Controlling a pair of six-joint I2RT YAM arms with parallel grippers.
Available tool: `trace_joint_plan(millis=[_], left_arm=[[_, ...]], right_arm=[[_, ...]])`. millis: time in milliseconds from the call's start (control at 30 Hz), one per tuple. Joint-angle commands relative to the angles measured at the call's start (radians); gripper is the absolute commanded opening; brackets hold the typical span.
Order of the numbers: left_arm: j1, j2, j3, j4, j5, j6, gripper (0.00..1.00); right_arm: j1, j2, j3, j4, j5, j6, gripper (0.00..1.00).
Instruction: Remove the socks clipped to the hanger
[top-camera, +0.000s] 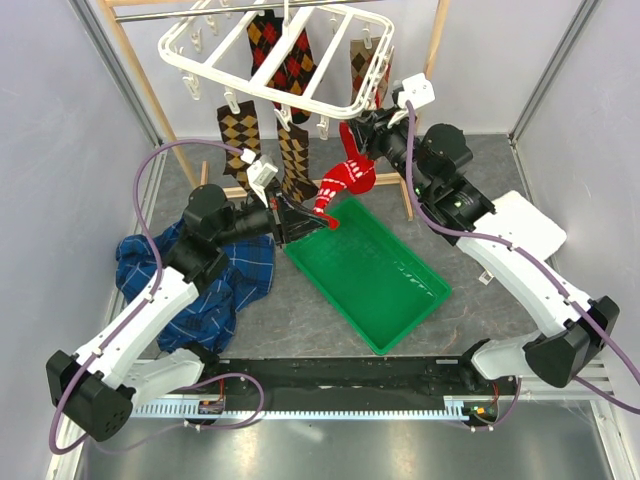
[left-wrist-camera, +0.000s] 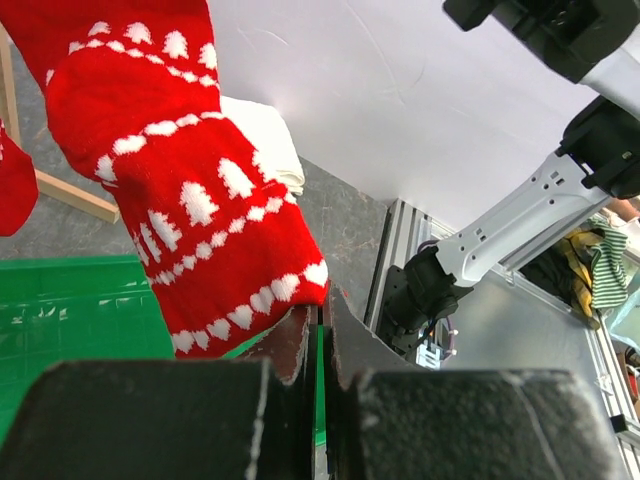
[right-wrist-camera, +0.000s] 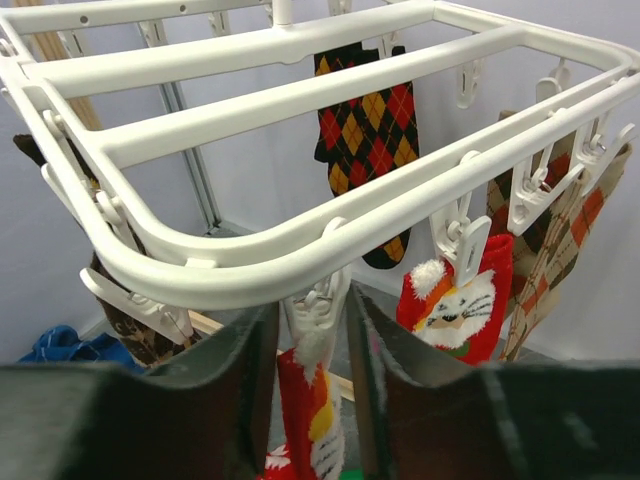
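Observation:
The white hanger hangs from the wooden rack with several socks clipped under it. These include brown-and-tan argyle socks and a black-red-yellow argyle sock. A red festive sock hangs at the hanger's near right corner. My left gripper is shut on its toe, and the left wrist view shows the red sock running into the closed jaws. My right gripper is raised under the frame, its jaws close on either side of the white clip that holds this sock's cuff. A second red sock hangs beside it.
A green tray lies below the hanger in the middle of the table. A blue plaid cloth is heaped at the left, under my left arm. The wooden rack's post and base bar stand behind. A white folded cloth lies to the right of the tray.

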Motion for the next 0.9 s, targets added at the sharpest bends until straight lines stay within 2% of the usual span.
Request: trace_joint_plan(millis=[0,33,100,200,433,500,533,567,633,700,733,800,833,867], left_arm=[[-0.002,-0.020,0.000,0.037,0.016,0.014,0.02],[-0.002,-0.018,0.002,0.037,0.020,0.012,0.02],[-0.003,-0.018,0.000,0.037,0.020,0.011,0.02],[-0.003,-0.018,-0.001,0.037,0.009,0.011,0.02],[-0.002,-0.003,0.000,0.032,-0.003,0.005,0.02],[-0.002,0.003,0.005,0.013,-0.018,0.008,0.02],[-0.003,0.005,0.006,0.006,-0.035,0.012,0.02],[-0.002,0.006,0.006,-0.001,-0.040,0.015,0.02],[-0.003,0.014,0.012,-0.013,-0.049,0.025,0.02],[-0.013,0.019,0.012,-0.036,-0.061,0.035,0.02],[-0.025,0.017,0.016,-0.053,-0.114,0.064,0.02],[-0.078,0.020,0.040,-0.124,-0.176,0.100,0.02],[-0.098,0.029,0.051,-0.144,-0.222,0.127,0.02],[-0.140,0.032,0.063,-0.150,-0.243,0.135,0.02]], right_arm=[[0.000,0.001,0.030,0.071,0.021,0.020,0.31],[-0.001,-0.007,0.027,0.077,0.024,0.022,0.24],[0.000,-0.011,0.012,0.083,0.047,0.034,0.19],[-0.001,-0.024,-0.008,0.077,0.052,0.046,0.00],[-0.001,-0.063,-0.051,0.069,0.050,0.091,0.01],[-0.002,-0.068,-0.047,0.039,0.058,0.106,0.13],[-0.001,-0.077,-0.041,0.025,0.064,0.114,0.34],[-0.001,-0.086,-0.044,0.008,0.068,0.117,0.40],[-0.001,-0.123,-0.063,-0.032,0.076,0.127,0.49],[-0.001,-0.161,-0.094,-0.061,0.073,0.131,0.55],[0.000,-0.207,-0.129,-0.075,0.067,0.132,0.60],[-0.001,-0.257,-0.166,-0.115,0.065,0.135,0.65],[-0.003,-0.311,-0.200,-0.154,0.065,0.138,0.73],[-0.002,-0.339,-0.217,-0.176,0.067,0.140,0.76]])
